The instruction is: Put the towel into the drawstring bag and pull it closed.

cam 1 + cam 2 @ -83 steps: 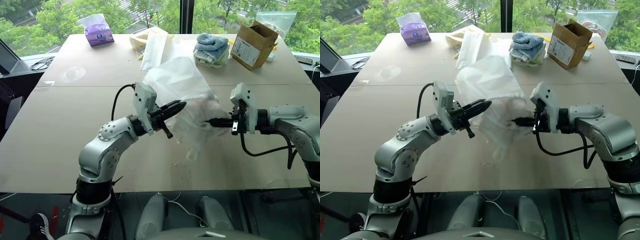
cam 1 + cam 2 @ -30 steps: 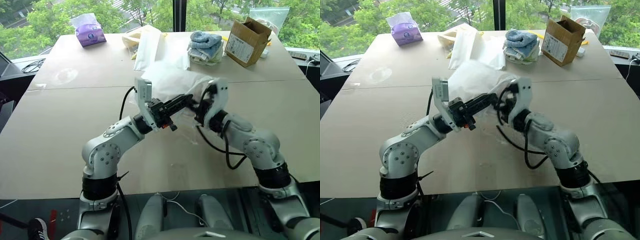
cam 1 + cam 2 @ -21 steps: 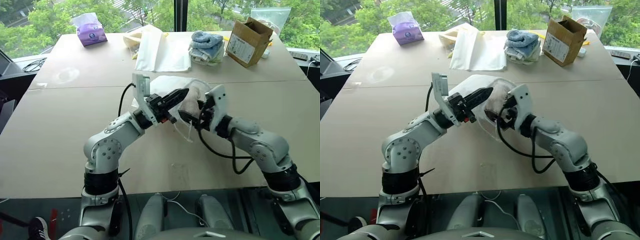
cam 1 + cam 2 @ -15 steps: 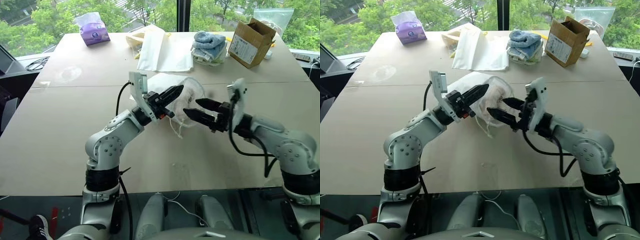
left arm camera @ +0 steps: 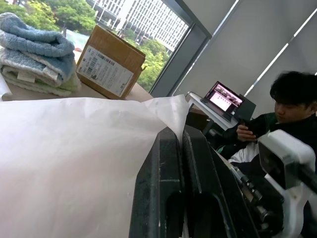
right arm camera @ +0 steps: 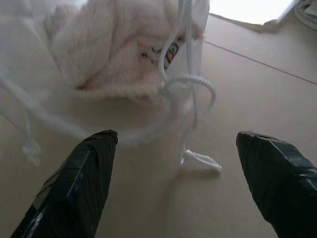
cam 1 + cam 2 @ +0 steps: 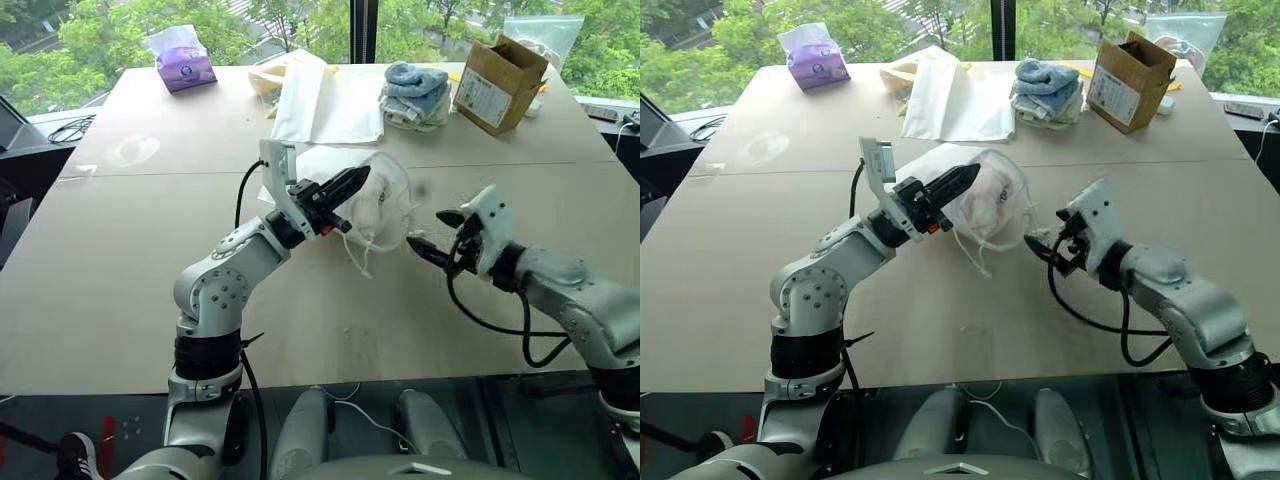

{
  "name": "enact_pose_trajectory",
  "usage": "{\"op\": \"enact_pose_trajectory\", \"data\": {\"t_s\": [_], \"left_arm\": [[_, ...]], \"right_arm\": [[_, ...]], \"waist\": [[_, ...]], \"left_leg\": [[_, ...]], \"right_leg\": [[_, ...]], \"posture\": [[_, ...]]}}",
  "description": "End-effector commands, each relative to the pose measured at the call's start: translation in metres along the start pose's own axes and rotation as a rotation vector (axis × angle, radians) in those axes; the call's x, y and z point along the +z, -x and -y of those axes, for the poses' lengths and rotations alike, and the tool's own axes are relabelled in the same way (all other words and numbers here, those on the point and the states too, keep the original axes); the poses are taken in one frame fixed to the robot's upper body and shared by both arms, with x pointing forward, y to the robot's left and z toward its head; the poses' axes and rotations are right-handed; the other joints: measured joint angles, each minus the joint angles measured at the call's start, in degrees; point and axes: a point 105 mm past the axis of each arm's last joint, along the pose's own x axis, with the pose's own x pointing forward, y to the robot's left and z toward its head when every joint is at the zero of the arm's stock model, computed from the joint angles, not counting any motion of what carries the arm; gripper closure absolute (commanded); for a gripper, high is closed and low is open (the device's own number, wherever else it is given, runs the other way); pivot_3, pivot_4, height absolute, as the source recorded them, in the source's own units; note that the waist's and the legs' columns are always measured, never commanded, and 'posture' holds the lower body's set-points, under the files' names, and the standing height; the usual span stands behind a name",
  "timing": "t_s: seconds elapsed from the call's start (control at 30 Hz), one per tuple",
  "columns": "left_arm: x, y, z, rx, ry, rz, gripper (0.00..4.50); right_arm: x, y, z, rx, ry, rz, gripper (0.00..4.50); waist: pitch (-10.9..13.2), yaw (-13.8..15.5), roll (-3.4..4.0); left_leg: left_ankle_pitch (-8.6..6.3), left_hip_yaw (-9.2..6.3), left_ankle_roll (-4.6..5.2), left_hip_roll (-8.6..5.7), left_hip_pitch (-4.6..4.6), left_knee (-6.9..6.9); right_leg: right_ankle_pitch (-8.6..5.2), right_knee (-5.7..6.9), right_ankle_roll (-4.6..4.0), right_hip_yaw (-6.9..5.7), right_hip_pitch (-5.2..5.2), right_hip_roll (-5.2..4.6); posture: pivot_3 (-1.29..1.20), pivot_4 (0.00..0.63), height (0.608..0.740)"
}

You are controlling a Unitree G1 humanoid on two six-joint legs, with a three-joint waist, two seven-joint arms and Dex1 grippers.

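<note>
My right tool has pulled back to the right, out of the drawstring bag, and now stands wide open, holding nothing. My left tool stays clamped shut on the bag's rim, lifting it over the counter. The bag's mouth faces right toward my right tool, its length running left-far, cords dangling. The towel sits bunched inside.
</note>
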Motion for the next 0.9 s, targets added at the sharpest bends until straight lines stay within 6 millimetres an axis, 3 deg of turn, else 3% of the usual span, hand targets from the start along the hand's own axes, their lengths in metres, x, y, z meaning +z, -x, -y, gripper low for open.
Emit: {"op": "enact_pose_trajectory", "data": {"t_s": [0.03, 0.23, 0.37, 0.53, 0.57, 0.6, 0.83, 0.9], "left_arm": [[0.011, 0.0, 0.005, -0.025, -0.026, 0.04, 4.5], [0.012, 0.001, 0.006, -0.029, -0.027, 0.036, 4.5], [0.013, 0.002, 0.005, -0.027, -0.031, 0.036, 4.5], [0.013, 0.003, 0.005, -0.025, -0.038, 0.03, 4.5], [0.013, 0.003, 0.005, -0.024, -0.039, 0.031, 4.5], [0.014, 0.004, 0.005, -0.022, -0.04, 0.033, 4.5], [0.013, 0.006, 0.003, -0.006, -0.042, 0.033, 4.5], [0.012, 0.006, 0.003, -0.005, -0.042, 0.033, 4.5]], "right_arm": [[-0.001, -0.003, 0.012, -0.071, 0.127, 0.024, 0.41], [-0.008, -0.035, 0.023, -0.171, 0.168, 0.078, 0.41], [0.004, -0.051, 0.022, -0.168, 0.117, 0.174, 0.41], [0.015, -0.063, 0.043, -0.28, 0.061, 0.265, 0.41], [0.017, -0.063, 0.045, -0.292, 0.048, 0.288, 0.91], [0.019, -0.062, 0.047, -0.301, 0.03, 0.312, 1.11], [0.018, -0.055, 0.046, -0.303, 0.0, 0.356, 4.46], [0.018, -0.051, 0.047, -0.312, 0.004, 0.365, 4.46]], "waist": [[0.0, 0.05, -0.01], [0.0, -0.37, -0.01], [0.0, -0.18, -0.01], [0.0, -0.09, 0.0], [-0.01, -0.02, -0.01], [0.0, -0.01, -0.01], [-0.01, -0.28, 0.0], [-0.01, -0.24, 0.0]], "left_leg": [[0.0, -0.01, 0.0, 0.0, 0.0, 0.02], [0.01, 0.03, -0.01, 0.04, 0.08, 0.01], [0.01, 0.02, -0.02, 0.03, 0.07, 0.02], [0.01, -0.02, -0.02, 0.02, 0.05, 0.02], [0.01, -0.01, -0.02, 0.01, 0.05, 0.02], [0.01, -0.03, -0.03, 0.01, 0.05, 0.03], [0.01, 0.0, -0.03, 0.02, 0.08, 0.01], [0.01, -0.01, -0.03, 0.02, 0.08, 0.01]], "right_leg": [[0.0, 0.0, 0.0, 0.0, 0.01, 0.0], [0.0, 0.04, 0.0, 0.04, 0.02, 0.05], [0.0, 0.04, 0.0, 0.02, 0.02, 0.03], [0.0, 0.03, 0.0, -0.03, 0.02, -0.01], [0.0, 0.03, 0.0, -0.03, 0.02, -0.01], [0.0, 0.04, 0.0, -0.04, 0.02, -0.01], [0.0, 0.07, 0.0, -0.02, 0.02, -0.01], [0.0, 0.08, 0.0, -0.02, 0.02, -0.01]], "posture": [[0.0, 0.15, 0.74], [0.0, 0.15, 0.74], [0.0, 0.15, 0.74], [0.0, 0.15, 0.74], [0.0, 0.15, 0.74], [0.0, 0.15, 0.74], [0.0, 0.15, 0.74], [0.0, 0.15, 0.74]]}}
